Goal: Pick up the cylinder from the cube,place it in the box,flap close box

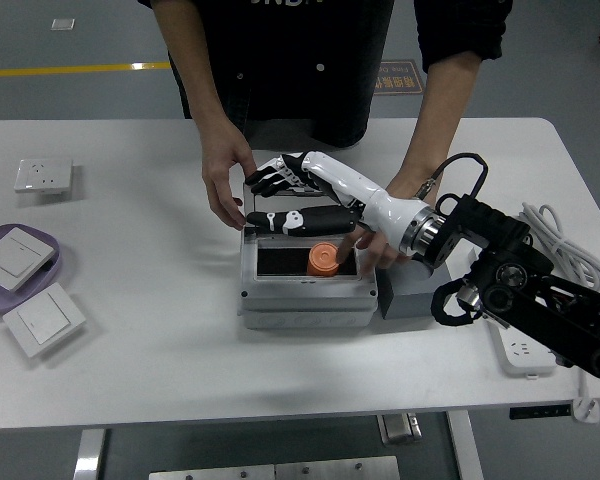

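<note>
1. In the middle of the white table [160, 330] sits the grey box [305, 300], and the orange cylinder [323, 260] stands upright in its dark recess, toward the right side.
2. At the far left edge a purple plate [50, 252] holds a white switch panel [12, 254]; another switch [44, 319] lies just beside the plate and a white socket [43, 175] further back.
3. Right of the box, touching it, is the grey cube [418, 293], with nothing on top.
4. The right hand [292, 195] hovers over the box's far edge with its fingers [270, 178] spread, holding nothing, its thumb stretched out above the recess.
5. A person's left-side hand [223, 180] rests at the box's far left corner; the other hand [375, 243] is beside the cylinder, partly hidden under the robot's wrist.
6. A white power strip [525, 350] and its cable lie at the right, partly behind the black arm.
</note>
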Controlling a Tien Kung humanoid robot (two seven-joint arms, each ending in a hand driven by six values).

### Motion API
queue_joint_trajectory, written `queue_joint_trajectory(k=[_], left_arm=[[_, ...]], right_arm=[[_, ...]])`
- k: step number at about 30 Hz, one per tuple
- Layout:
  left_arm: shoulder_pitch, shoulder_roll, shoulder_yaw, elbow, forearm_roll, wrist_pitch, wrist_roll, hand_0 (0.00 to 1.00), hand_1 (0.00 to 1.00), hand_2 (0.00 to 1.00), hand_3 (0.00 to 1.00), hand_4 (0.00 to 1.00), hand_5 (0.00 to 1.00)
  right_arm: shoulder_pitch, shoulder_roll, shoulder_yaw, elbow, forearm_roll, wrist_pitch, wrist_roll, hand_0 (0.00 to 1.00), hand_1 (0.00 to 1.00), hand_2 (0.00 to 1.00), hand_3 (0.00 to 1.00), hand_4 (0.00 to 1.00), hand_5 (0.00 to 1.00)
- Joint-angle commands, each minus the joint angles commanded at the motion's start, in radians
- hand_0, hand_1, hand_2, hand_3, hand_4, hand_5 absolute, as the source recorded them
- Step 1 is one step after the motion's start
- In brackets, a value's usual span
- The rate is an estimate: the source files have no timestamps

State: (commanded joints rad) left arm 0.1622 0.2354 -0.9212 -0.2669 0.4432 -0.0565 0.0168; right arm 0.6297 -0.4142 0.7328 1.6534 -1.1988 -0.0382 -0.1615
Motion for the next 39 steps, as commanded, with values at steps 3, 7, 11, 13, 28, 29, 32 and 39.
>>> queue_joint_trajectory(k=[3, 7, 11, 13, 28, 29, 32, 39], left_arm=[[-0.001, 0.002, 0.005, 0.001, -0.003, 0.0, 0.0, 0.616, 0.653, 0.621, 0.641, 0.705, 0.158], [-0.004, 0.005, 0.006, 0.001, -0.003, 0.0, 0.0, 0.616, 0.653, 0.621, 0.641, 0.705, 0.158], [-0.006, 0.007, 0.008, 0.001, -0.003, 0.0, 0.0, 0.616, 0.653, 0.621, 0.641, 0.705, 0.159], [-0.007, 0.008, 0.009, 0.001, -0.003, 0.0, 0.0, 0.616, 0.653, 0.621, 0.641, 0.705, 0.159], [-0.012, 0.002, -0.006, -0.003, 0.012, 0.0, 0.001, 0.616, 0.653, 0.621, 0.64, 0.706, 0.159], [-0.012, 0.002, -0.008, -0.003, 0.013, 0.0, 0.001, 0.616, 0.653, 0.621, 0.64, 0.706, 0.159], [-0.012, 0.0, -0.013, -0.005, 0.017, 0.001, 0.001, 0.616, 0.653, 0.621, 0.64, 0.706, 0.159], [-0.011, -0.005, -0.025, -0.008, 0.027, 0.001, 0.002, 0.616, 0.653, 0.62, 0.641, 0.707, 0.16]], right_arm=[[0.048, 0.011, -0.005, -0.059, 0.001, 0.002, 0.003, 0.813, 0.703, 0.701, 0.705, 0.812, 0.441], [0.107, 0.024, -0.02, -0.146, 0.021, 0.005, 0.011, 0.813, 0.703, 0.701, 0.705, 0.812, 0.441], [0.152, 0.03, -0.056, -0.236, 0.047, 0.007, 0.017, 0.804, 0.7, 0.699, 0.702, 0.807, 0.442], [0.167, 0.031, -0.082, -0.287, 0.06, 0.008, 0.019, 0.804, 0.7, 0.699, 0.702, 0.807, 0.442], [0.131, -0.015, -0.139, -0.345, 0.043, 0.007, 0.014, 0.801, 0.697, 0.697, 0.704, 0.795, 0.452], [0.126, -0.02, -0.137, -0.333, 0.039, 0.006, 0.012, 0.801, 0.697, 0.697, 0.704, 0.795, 0.452], [0.106, -0.042, -0.13, -0.278, 0.016, 0.002, 0.004, 0.801, 0.697, 0.697, 0.704, 0.795, 0.452], [0.062, -0.089, -0.127, -0.127, -0.036, -0.005, -0.02, 0.788, 0.698, 0.695, 0.701, 0.789, 0.458]])
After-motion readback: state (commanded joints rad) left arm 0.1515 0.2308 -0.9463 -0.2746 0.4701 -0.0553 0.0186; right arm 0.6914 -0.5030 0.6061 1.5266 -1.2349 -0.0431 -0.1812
